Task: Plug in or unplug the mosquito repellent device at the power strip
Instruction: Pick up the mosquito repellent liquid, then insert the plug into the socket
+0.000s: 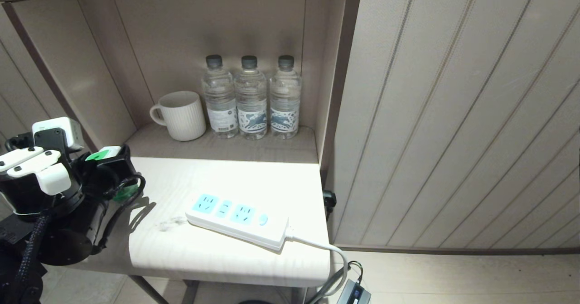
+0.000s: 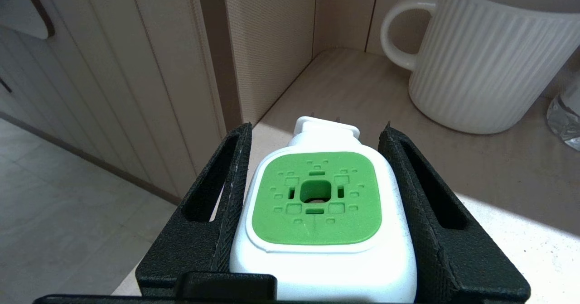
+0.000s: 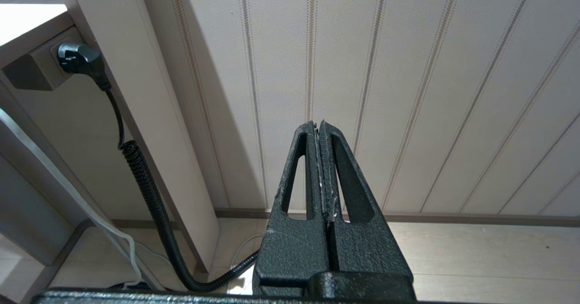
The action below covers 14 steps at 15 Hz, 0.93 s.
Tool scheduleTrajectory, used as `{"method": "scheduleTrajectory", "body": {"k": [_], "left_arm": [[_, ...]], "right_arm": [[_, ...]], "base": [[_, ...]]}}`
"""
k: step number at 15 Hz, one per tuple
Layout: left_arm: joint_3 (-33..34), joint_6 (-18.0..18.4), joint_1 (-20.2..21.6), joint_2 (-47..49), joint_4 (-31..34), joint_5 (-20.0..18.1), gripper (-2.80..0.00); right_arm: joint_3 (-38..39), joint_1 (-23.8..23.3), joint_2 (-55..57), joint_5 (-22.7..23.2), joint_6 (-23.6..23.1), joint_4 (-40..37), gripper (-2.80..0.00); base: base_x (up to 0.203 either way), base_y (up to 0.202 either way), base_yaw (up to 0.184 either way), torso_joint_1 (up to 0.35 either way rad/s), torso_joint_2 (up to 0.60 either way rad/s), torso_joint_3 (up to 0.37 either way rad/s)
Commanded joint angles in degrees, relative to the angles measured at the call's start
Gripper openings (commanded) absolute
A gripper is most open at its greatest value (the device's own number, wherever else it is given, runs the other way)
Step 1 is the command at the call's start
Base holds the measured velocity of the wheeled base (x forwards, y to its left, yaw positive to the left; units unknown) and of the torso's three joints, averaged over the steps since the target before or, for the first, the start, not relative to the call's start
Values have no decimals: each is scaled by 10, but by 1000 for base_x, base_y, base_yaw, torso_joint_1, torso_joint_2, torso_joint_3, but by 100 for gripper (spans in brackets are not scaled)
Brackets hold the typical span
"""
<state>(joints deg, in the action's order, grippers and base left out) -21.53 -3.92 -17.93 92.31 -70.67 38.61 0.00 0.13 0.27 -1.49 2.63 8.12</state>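
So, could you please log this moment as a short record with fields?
device: mosquito repellent device, unplugged, between the fingers of the left gripper at the table's left edge
power strip: power strip flat on the table, sockets free
right gripper: right gripper shut, empty, parked by the wall panel
shelf: mug, three water bottles

Device (image 1: 108, 155) mostly hidden behind left gripper (image 1: 118, 168); bottle (image 1: 123, 194) barely showing. Strip (image 1: 238, 220) cord (image 1: 337, 258) hanging over table (image 1: 217, 258) edge.
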Motion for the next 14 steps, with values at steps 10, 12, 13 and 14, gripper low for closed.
{"method": "scheduleTrajectory", "body": {"k": [10, 12, 13, 14], "left_arm": [[-104, 46, -1, -165, 196, 1, -280], [-110, 42, -1, -166, 233, -19, -280], [-110, 42, -2, -160, 248, -38, -280], [-111, 41, -2, -154, 255, -67, -280]], "right_arm": [[0, 0, 0, 0, 0, 1, -280], [0, 0, 0, 0, 0, 1, -280], [0, 0, 0, 0, 0, 1, -280], [0, 0, 0, 0, 0, 1, -280]], "base": [[0, 0, 0, 0, 0, 0], [0, 0, 0, 0, 0, 0], [0, 0, 0, 0, 0, 0], [0, 0, 0, 0, 0, 0]]}}
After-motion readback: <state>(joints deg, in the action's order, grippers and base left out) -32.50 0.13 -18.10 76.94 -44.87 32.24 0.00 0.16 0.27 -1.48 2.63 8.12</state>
